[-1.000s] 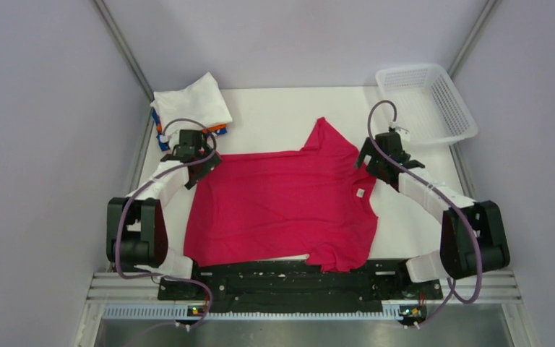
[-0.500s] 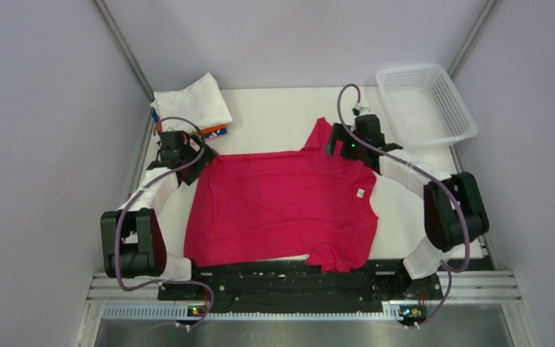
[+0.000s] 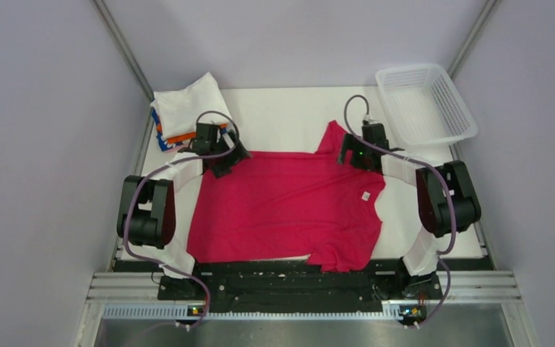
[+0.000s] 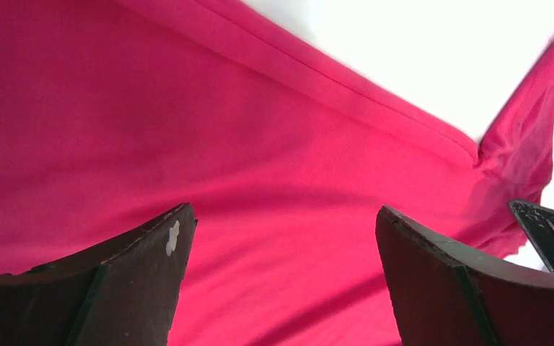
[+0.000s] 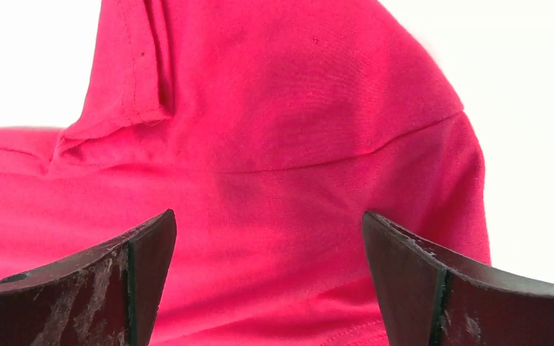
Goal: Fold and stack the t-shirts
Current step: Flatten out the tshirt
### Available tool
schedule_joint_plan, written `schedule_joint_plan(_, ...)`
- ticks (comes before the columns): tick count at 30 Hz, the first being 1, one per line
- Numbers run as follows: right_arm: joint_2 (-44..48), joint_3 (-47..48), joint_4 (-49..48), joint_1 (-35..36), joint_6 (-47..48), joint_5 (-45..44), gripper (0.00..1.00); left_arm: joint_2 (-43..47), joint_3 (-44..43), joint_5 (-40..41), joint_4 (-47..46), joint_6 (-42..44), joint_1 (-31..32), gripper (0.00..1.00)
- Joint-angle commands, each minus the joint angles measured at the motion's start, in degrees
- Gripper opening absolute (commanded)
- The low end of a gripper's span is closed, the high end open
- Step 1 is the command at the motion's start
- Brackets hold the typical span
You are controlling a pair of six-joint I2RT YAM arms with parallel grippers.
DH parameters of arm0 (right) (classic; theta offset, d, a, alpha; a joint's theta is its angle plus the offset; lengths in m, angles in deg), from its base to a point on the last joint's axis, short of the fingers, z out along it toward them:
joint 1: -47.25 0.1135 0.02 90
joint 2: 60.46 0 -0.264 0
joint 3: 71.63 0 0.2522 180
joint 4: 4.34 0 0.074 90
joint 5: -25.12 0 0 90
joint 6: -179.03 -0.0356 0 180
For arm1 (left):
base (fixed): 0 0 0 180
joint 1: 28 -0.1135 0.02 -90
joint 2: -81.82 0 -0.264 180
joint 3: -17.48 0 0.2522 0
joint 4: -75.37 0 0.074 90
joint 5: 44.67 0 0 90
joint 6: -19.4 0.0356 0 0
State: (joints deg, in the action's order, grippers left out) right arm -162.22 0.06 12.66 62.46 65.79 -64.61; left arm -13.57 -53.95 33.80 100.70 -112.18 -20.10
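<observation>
The crimson-pink t-shirt (image 3: 285, 210) lies spread flat on the white table, its small white neck tag (image 3: 366, 195) at the right side and one sleeve pointing to the far edge. My left gripper (image 3: 225, 160) is open over the shirt's far left corner; in the left wrist view (image 4: 281, 223) pink cloth (image 4: 260, 144) lies between its fingers. My right gripper (image 3: 352, 155) is open over the far sleeve; in the right wrist view (image 5: 268, 231) the sleeve (image 5: 274, 108) fills the gap. A stack of folded shirts (image 3: 188, 108), white on top with orange and blue edges below, sits far left.
A white plastic mesh basket (image 3: 425, 105) stands at the table's far right corner. Purple-grey walls close in on both sides and the back. The black arm base rail (image 3: 289, 278) runs along the near edge, touching the shirt's near sleeve.
Both arms swung inward along the shirt's far edge: the left gripper moved right onto the far left corner, the right gripper moved to the far sleeve. The shirt shifted slightly.
</observation>
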Motion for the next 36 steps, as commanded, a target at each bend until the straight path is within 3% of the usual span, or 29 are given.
schedule_joint_plan(1, 4.8, -6.8, 5.3, -7.3, -1.9, -4.4, 0.99, -0.3, -3.8, 3.2, -1.0, 1.6, 2.2, 0.99)
schedule_joint_plan(5, 7.6, -7.0, 5.2, -8.4, -1.3, -4.6, 0.99, -2.2, -6.3, 4.1, 0.1, 1.7, 4.3, 0.99)
schedule_joint_plan(13, 11.0, -1.3, 0.6, -8.2, -3.1, 4.9, 0.99, -4.0, -6.2, 2.8, -1.7, 1.7, 6.2, 0.99)
schedule_joint_plan(27, -5.0, 11.2, -2.2, -4.1, -5.3, 7.8, 0.99, -4.8, -3.2, 3.9, -0.9, 3.4, 6.2, 0.99)
schedule_joint_plan(36, -10.6, 16.6, -2.7, -1.6, -6.3, 9.3, 0.99, -5.3, -3.3, 4.8, -0.1, 4.6, 6.2, 0.99)
